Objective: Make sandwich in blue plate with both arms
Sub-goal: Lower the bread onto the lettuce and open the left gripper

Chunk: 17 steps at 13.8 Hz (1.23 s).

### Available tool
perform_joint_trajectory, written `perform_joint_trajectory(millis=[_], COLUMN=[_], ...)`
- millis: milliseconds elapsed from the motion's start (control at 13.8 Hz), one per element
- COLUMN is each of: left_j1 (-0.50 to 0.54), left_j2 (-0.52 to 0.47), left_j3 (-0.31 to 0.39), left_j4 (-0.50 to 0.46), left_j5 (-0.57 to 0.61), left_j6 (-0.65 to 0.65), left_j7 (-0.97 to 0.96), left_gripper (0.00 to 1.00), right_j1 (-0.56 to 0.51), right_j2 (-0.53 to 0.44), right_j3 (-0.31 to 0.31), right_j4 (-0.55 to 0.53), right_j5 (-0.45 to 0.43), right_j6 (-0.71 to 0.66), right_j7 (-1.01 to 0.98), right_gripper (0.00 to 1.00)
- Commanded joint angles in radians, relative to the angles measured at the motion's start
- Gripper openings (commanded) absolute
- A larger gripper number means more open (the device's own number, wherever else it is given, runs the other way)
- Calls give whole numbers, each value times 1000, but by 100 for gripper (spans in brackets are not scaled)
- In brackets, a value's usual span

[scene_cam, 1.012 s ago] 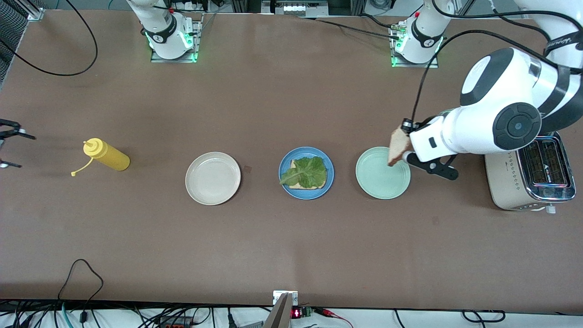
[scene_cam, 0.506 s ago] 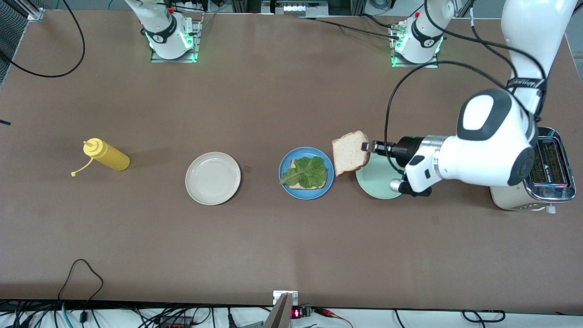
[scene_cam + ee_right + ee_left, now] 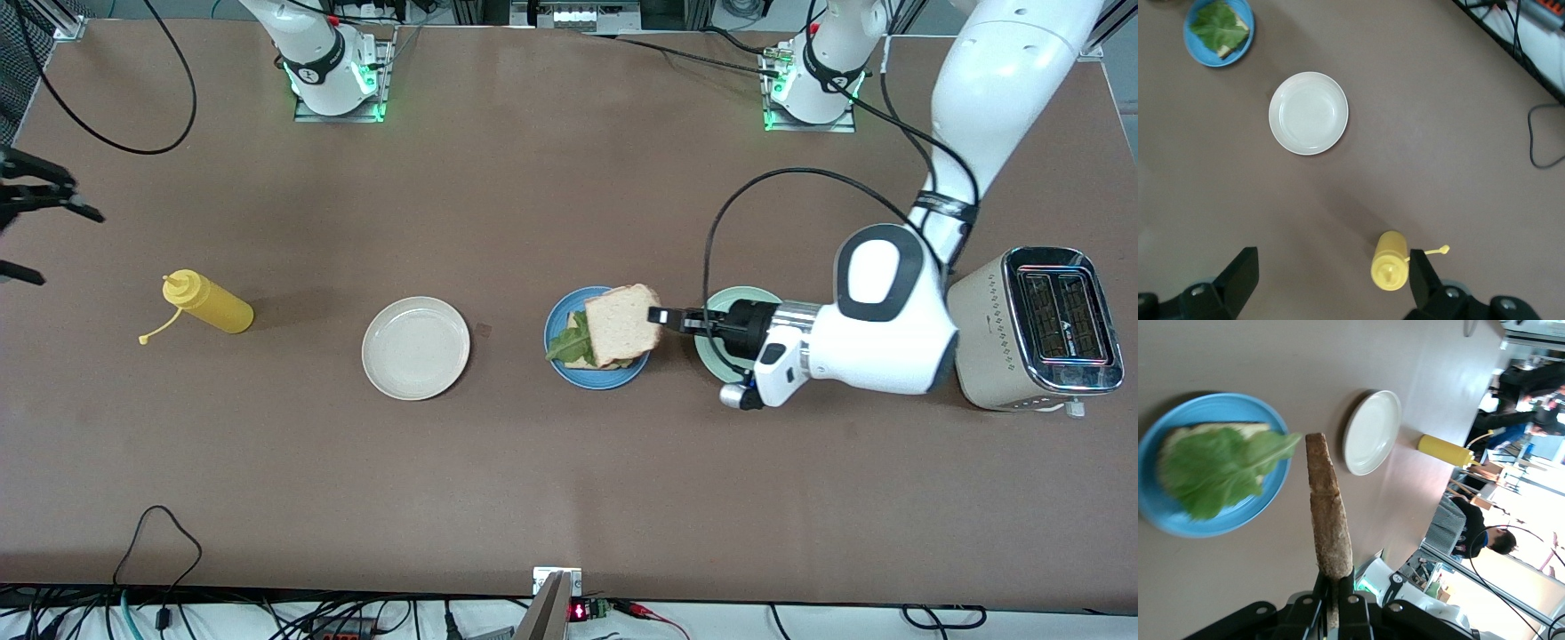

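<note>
Over the blue plate (image 3: 558,369), about midway along the table, a slice of bread (image 3: 622,324) hangs in the air, pinched at one edge by the left hand (image 3: 659,316). On the plate lies the bottom slice with a lettuce leaf (image 3: 569,341) spread over it, so this looks like the last step: capping the sandwich. By my reckoning the slice still needs to be laid flat and brought squarely over the leaf before the hand lets go, since it seems to sit toward the left arm's side of the plate for now.

Looking down the left arm's own camera, the bread (image 3: 1327,517) shows edge-on, gripped between the closed fingers (image 3: 1318,600), with the lettuce (image 3: 1218,470) and the blue plate (image 3: 1275,499) off to one side of it rather than straight beneath. That offset is harder to judge from the front.

Toward the left arm's end of the table sit a pale green plate (image 3: 711,307), partly hidden under the arm, and a toaster (image 3: 1036,329) close to the table's end edge. Toward the right arm's end are a cream plate (image 3: 415,348) and a yellow squeeze bottle (image 3: 210,305) standing upright.

At that end edge the right hand (image 3: 27,227) is moving, its fingers plainly visible from the front. Its own camera shows its fingers (image 3: 1238,277) spread wide and empty, high over the bottle (image 3: 1389,261), and the cream plate (image 3: 1309,113).
</note>
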Motion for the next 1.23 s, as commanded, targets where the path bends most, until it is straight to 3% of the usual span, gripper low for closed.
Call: perform_joint_trajectory(millis=[0,361,578,867,1012,1084,1157], left_j1=[-15,-8,-3,-4,-6,-6,-1], left_j2=[4,44,105,133,133,133,130], left_j3=[-4,-2,-2,5,18,24,27], left_j4=[-129,-212,-213,-212,-206,-204,-203], left_j5=[-163,-230,-230,-226,-223,-223,-211], left_j6=[139,183,183,178,176,175,172], left_j7=[286,545,653,675,675,675,678], left_gripper=[0,1,2,7,17,28,68], right_j1=[111,194,263,267,263,263,255], right_j2=[-31,-31,-20,-45,-97,-124,-138], right_j3=[-14,-29,-164,-230,-243,-270,-281], right_j4=[-34,-90,-101,-104,-164,-194,-210], right_j5=[-72,-95,-80,-89,-98,-98,-98], right_j6=[7,4,16,14,10,6,7], right_j7=[232,675,705,701,704,705,705], right_gripper=[100,100,100,100,100,100,100])
